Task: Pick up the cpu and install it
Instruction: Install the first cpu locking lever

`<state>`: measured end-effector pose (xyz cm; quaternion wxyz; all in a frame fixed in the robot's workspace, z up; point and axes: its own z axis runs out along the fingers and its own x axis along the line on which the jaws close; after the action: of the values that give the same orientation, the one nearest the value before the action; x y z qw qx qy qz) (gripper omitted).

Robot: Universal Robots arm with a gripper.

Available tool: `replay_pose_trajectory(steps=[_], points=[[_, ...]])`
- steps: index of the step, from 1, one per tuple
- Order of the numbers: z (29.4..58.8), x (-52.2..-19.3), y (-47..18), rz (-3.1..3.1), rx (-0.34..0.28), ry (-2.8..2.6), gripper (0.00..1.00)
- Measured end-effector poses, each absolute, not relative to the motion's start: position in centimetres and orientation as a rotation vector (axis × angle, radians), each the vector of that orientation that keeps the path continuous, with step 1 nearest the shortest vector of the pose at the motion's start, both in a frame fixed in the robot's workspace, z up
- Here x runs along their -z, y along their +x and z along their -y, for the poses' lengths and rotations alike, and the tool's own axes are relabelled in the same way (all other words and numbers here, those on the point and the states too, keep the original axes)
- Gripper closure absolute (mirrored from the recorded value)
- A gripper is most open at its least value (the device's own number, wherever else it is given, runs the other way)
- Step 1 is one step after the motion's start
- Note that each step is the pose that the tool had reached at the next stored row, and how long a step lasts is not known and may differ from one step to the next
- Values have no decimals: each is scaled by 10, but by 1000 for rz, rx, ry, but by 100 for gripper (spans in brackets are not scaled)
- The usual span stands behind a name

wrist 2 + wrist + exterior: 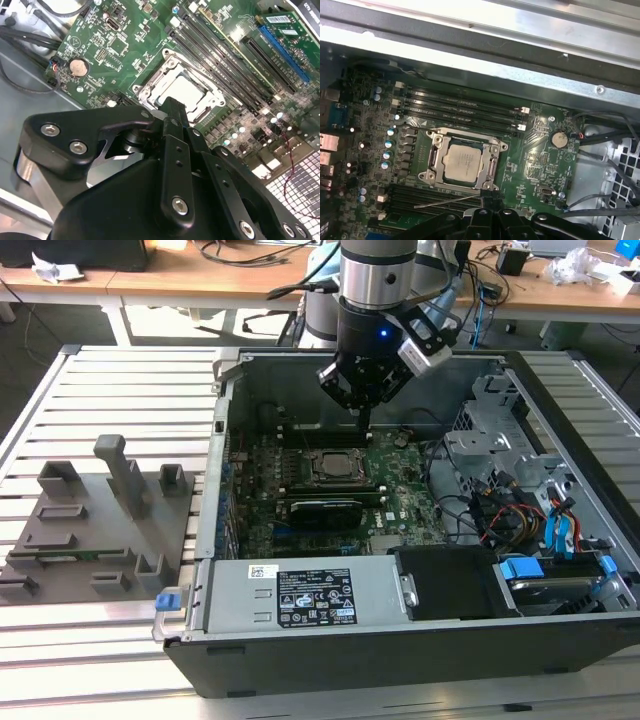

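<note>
While above socketed cpu (462, 165), claw (489, 199) closed, empty.

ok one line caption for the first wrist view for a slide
The cpu sits in the motherboard socket inside the open computer case, with the gripper just above it.

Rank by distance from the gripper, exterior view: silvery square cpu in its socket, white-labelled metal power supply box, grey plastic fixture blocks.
From the gripper:
1. Silvery square cpu, seated in its socket on the motherboard, just below the gripper.
2. White-labelled metal power supply box, along the case's near wall.
3. Grey plastic fixture blocks, outside the case, far on the exterior view's left.
</note>
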<state>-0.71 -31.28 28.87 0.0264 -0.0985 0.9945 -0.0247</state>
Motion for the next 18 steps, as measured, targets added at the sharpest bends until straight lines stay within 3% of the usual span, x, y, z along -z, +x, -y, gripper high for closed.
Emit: replay_pose_trajectory(steps=[18], points=[[313, -289, -7, -3051, 72, -459, 89]])
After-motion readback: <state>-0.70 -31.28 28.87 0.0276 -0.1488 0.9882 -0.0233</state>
